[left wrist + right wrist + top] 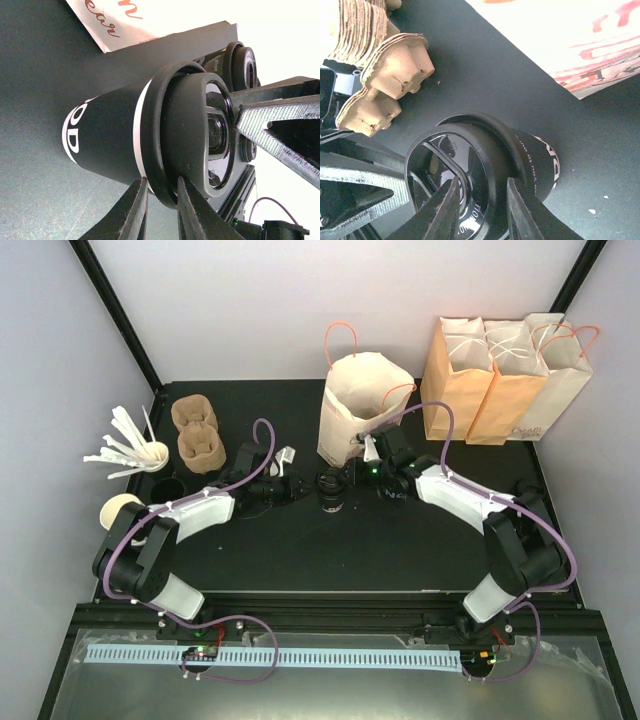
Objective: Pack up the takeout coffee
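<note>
Coffee cup [331,492] sits mid-table [300,550], just in front of the open paper bag [355,410] and outside it. It's between the two arms. Black body with white lettering, black lid [185,135] on.

Left gripper [161,202]: nearly pressed together, pinching the lid rim. One finger is on the body side of the rim, the other on the lid top.

Right gripper [482,202]: same hold from the opposite side. Narrow gap between its fingers, rim caught in it, one finger over the lid top and the other against the cup wall.

Can't tell from these views whether the cup base touches the table.

Cardboard cup carriers [197,430] are back left, well apart from the cup. Three more paper bags [500,375] stand in a row at back right.
</note>
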Tool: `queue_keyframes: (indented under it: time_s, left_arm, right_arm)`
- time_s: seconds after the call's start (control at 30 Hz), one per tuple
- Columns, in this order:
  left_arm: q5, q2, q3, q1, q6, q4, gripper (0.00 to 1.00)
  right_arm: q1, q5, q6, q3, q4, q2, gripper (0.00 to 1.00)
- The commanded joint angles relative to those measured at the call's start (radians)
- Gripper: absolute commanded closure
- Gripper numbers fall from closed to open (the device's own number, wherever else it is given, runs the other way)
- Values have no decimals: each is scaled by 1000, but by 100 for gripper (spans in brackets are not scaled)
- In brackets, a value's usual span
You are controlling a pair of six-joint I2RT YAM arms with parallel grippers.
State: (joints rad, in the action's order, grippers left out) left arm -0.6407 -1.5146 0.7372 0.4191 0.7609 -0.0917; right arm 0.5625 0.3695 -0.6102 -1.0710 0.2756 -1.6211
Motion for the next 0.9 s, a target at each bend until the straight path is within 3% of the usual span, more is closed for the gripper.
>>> queue_keyframes:
  time_s: [0.0,0.43,0.67,0.87]
  left_arm:
    - [67,-64,-52,0,-24,50,81]
    - [81,-111,-156,31,5,-49,82]
    - [122,-13,-13,30,-66,163,81]
    - [121,-31,87,26,-92,235,79]
  right_arm:
    - [2,-4,-11,119,32,-39,70]
    - [5,-1,-30,195,-12,-15,70]
    - [5,-19,-7,109,82,56,70]
    - [34,3,-34,102,122,118,69]
